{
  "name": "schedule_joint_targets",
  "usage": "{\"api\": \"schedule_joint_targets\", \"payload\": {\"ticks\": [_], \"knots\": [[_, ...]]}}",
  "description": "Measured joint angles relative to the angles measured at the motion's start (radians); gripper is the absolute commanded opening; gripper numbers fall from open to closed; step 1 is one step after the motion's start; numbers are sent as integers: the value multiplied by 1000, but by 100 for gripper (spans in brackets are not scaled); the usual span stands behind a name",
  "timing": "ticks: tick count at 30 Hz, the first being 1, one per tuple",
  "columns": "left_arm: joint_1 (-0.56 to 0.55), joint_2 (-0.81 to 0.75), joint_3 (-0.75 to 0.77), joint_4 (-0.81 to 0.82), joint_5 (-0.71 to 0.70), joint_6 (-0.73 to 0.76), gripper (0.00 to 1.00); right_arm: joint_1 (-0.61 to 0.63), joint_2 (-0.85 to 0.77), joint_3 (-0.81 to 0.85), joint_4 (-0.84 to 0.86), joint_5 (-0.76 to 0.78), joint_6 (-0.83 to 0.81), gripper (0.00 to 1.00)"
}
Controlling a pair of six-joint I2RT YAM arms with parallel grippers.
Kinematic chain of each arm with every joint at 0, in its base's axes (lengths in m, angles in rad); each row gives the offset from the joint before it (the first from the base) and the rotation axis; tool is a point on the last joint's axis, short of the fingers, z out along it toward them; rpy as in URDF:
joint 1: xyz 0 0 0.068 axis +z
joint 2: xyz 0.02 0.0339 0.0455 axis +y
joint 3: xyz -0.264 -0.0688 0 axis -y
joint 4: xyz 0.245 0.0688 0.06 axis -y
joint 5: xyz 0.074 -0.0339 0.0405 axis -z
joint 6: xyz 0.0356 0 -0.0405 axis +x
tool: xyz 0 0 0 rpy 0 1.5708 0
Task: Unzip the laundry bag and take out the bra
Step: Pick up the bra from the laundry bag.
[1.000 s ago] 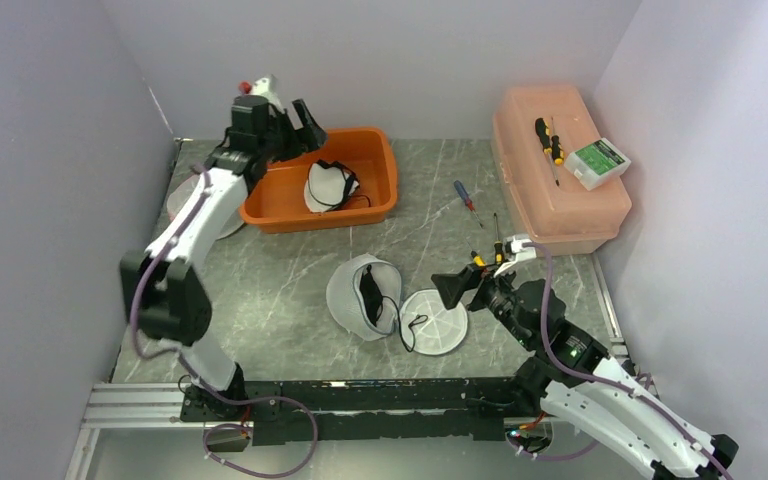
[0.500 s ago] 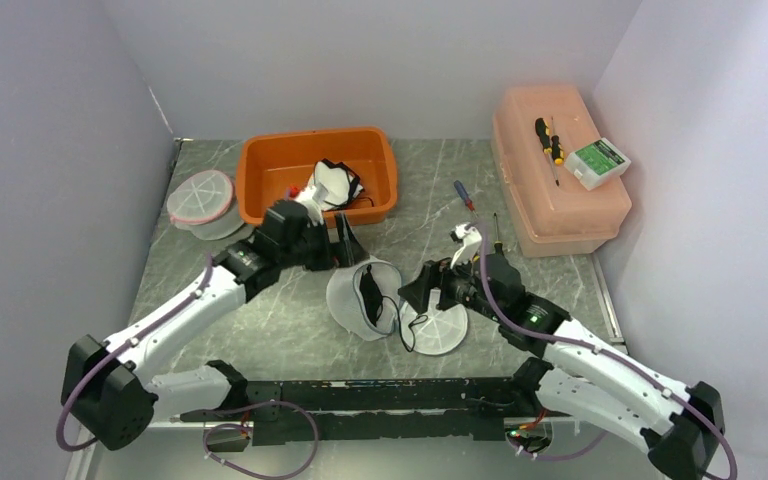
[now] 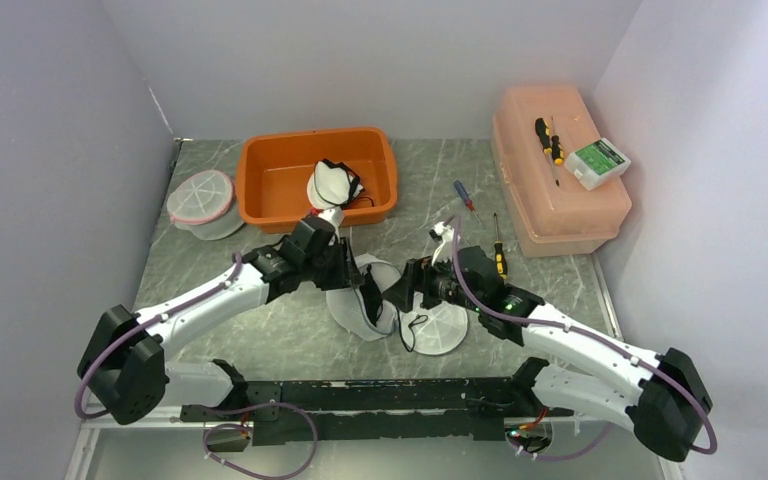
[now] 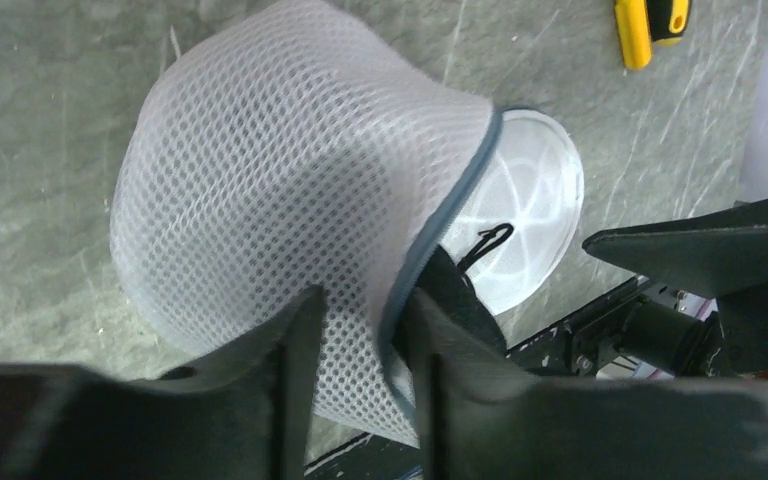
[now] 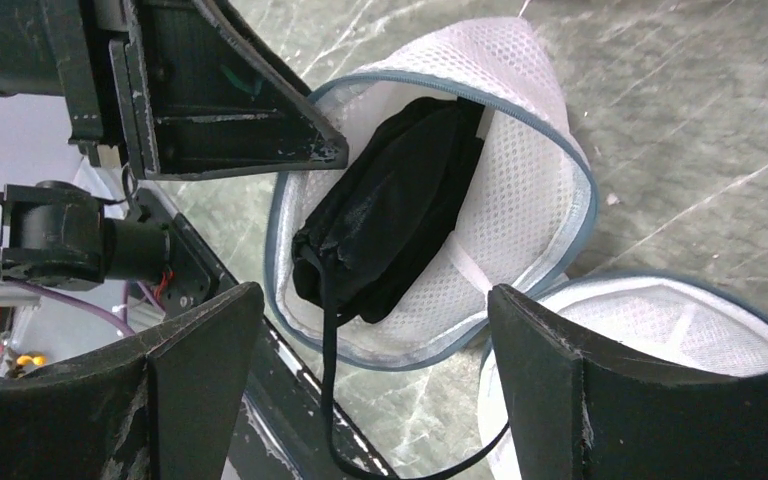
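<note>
1. Arms converge in the overhead view on the white mesh laundry bag (image 3: 345, 305), lying on its side on the grey marbled table (image 3: 290, 335). It is already unzipped, with its round mesh lid (image 3: 440, 330) flopped flat to the right. We see the black fabric bra (image 3: 370, 292) inside the bag. The left gripper (image 3: 350, 268) sits at the bag's far-left rim. The right gripper (image 3: 407, 288) faces the open mouth and is, we judge, nearer the bra. Behind them, an orange plastic tub (image 3: 270, 190) holds a white-and-black bra (image 3: 332, 183), and a second round mesh bag with a pink rim (image 3: 200, 197) lies just left of it. A peach lidded plastic box (image 3: 560, 210) carries yellow-handled screwdrivers (image 3: 548, 140) and a green-and-white carton (image 3: 600, 160).

2. In the left wrist view, the left fingers (image 4: 290, 380) straddle the bag's mesh wall and grey zipper rim, one outside and one inside, partly drawn in. We cannot tell whether they pinch the mesh or merely flank it. A dark edge of the bra shows under the rim beside the inner finger.

3. In the right wrist view, the right fingers (image 5: 200, 390) stand wide apart and empty, framing the mouth. The bra lies straight ahead of them, its long axis slanting from upper right to lower left. A thin black strap trails over the rim toward the lid, between the fingers. We judge the reach goes straight in.
</note>
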Motion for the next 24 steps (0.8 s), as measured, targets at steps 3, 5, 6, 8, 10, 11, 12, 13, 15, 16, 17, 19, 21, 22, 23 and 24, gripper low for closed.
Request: {"api": "schedule_joint_targets", "payload": {"ticks": [3,5,6,8,10,11,12,13,15,16,17,19,21,22,23,24], "knots": [[0,-29,-47,-3,-13,-12,23,0,43,0,14,-22,16,84],[0,-59,-84,-10,-22,-19,17,0,71,1,20,-37,20,84],[0,-75,-100,-14,-26,-22,13,0,86,3,23,-43,23,84],[0,-97,-119,-17,-35,-27,3,3,117,11,26,-58,26,84],[0,-113,-130,-18,-44,-27,3,12,152,27,26,-63,28,84],[0,-118,-134,-18,-48,-26,3,20,171,40,26,-63,29,84],[0,-123,-139,-18,-52,-26,3,31,190,53,27,-63,30,85],[0,-126,-143,-18,-55,-26,3,43,206,64,27,-63,30,85],[0,-136,-161,-16,-64,-26,3,69,235,89,26,-60,30,86],[0,-142,-171,-16,-68,-25,3,85,249,104,25,-56,30,86],[0,-150,-183,-15,-72,-24,3,103,269,124,23,-51,29,86],[0,-164,-203,-15,-77,-22,3,130,308,166,21,-40,29,86],[0,-183,-227,-9,-78,-19,3,153,350,209,12,-29,28,86],[0,-193,-240,-3,-78,-18,3,161,372,232,6,-24,27,85],[0,-209,-259,6,-76,-18,3,169,396,254,-3,-18,26,85],[0,-220,-270,9,-74,-18,3,175,417,273,-10,-8,26,84]]}}
